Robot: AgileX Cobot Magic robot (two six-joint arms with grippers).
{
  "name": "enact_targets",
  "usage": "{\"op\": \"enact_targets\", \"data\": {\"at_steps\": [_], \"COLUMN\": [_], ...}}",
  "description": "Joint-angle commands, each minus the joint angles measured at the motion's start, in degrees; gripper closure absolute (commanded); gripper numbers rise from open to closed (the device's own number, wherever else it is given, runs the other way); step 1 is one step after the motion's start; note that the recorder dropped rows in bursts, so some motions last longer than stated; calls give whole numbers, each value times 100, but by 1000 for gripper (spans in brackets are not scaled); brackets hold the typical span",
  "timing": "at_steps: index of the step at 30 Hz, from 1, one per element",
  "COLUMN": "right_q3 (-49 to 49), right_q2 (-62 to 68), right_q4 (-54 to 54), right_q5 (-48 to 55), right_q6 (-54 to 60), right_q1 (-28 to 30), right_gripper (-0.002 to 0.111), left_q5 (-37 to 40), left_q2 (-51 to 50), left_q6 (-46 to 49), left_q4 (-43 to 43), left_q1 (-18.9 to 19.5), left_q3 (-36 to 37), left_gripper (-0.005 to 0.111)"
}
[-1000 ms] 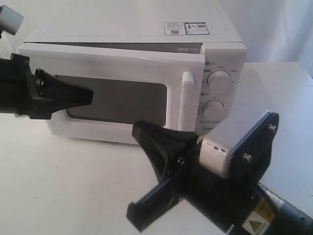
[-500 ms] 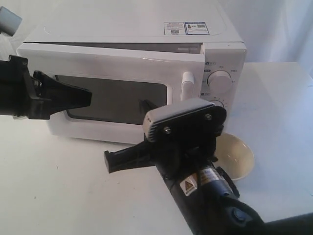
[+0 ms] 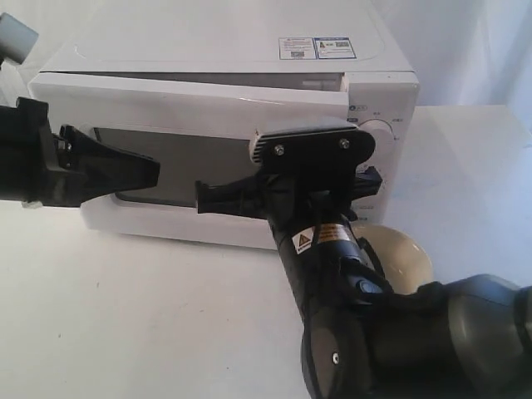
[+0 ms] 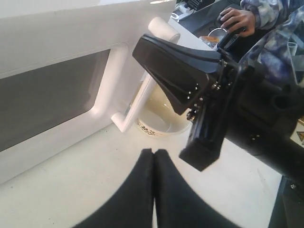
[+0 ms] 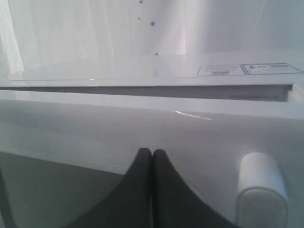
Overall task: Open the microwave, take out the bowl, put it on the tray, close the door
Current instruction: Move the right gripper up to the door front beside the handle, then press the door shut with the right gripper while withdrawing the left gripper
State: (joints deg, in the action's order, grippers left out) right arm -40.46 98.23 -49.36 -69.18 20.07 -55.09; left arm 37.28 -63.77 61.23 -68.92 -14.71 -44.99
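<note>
The white microwave (image 3: 208, 50) stands at the back of the table. Its door (image 3: 191, 108) is ajar, with a dark gap along the top edge (image 5: 142, 90). My right gripper (image 3: 199, 199) is shut and empty, its tips close in front of the door's window, beside the bar handle (image 5: 261, 190). My left gripper (image 3: 155, 172) is also shut and empty, hovering by the door's left end. The cream bowl (image 3: 407, 258) sits on the table in front of the control panel, partly hidden by the right arm. In the left wrist view the bowl (image 4: 159, 116) shows behind the handle (image 4: 142, 92). No tray is in view.
The right arm's bulky wrist and camera mount (image 3: 312, 145) cover the handle and lower knob in the exterior view; the upper knob (image 3: 384, 129) peeks out. White tabletop (image 3: 125, 316) stretches in front. A person's hand (image 4: 237, 16) shows beyond the table.
The right arm swung up from the table front toward the door, and its gripper stayed shut. The bowl came into view. The left gripper stayed put.
</note>
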Motion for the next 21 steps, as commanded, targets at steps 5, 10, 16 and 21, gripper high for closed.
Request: {"op": "enact_targets", "data": {"at_steps": [5,10,16,21], "right_q3": [-390,-606,-888,-1005], "right_q2": [374,554,832,884], "right_q4": [8,30,51,67], "right_q5": [-78,-78,-78,-78], "right_q6": [71,71,71,71], "right_q1": [496,683,849,928], "right_gripper": [108,108,108,108], "left_q5": [1,-389,-250,-187], "left_q2": [43,43,43,43], "left_q6": [-97,-87,44,44], "left_q4": [-65,-96,-222,-236], "left_q1": [-41,-41,-41,-41], "left_q3": [158,426,427,427], "left_gripper": [107,107,107,107]}}
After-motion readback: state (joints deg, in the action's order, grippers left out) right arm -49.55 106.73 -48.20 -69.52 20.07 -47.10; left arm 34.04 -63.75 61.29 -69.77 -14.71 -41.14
